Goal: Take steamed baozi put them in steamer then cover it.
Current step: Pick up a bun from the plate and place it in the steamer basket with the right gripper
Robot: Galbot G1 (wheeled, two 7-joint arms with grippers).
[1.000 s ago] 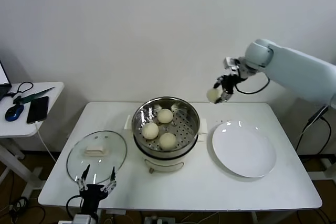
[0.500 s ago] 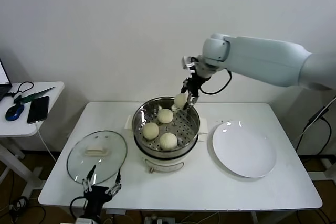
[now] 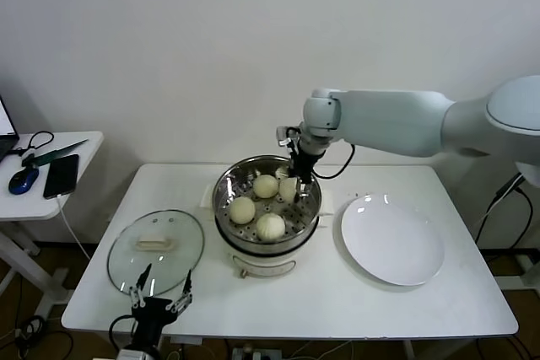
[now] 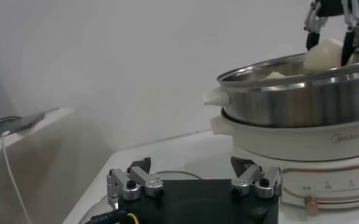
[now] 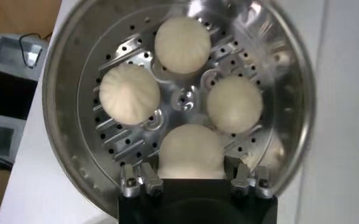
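Observation:
The steamer [image 3: 223, 201] stands mid-table on its white base. Three baozi [image 3: 266, 186] [image 3: 241, 210] [image 3: 270, 226] lie on its perforated floor. My right gripper [image 3: 294, 181] reaches down into the basket's far right part and is shut on a fourth baozi [image 3: 288, 190], low inside the rim. In the right wrist view the held baozi [image 5: 191, 152] sits between the fingers below the three others [image 5: 182, 44]. The glass cover [image 3: 181, 255] lies flat at the front left. My left gripper [image 3: 158, 299] is parked open just in front of it.
An empty white plate [image 3: 391, 239] lies right of the steamer. A side table [image 3: 51, 200] at the far left carries a phone and a mouse. The left wrist view shows the steamer wall [image 4: 301, 97] beyond the left gripper [image 4: 194, 176].
My right arm has carried the baozi from above the plate's far side leftward and down into the steamer. The left arm has barely moved.

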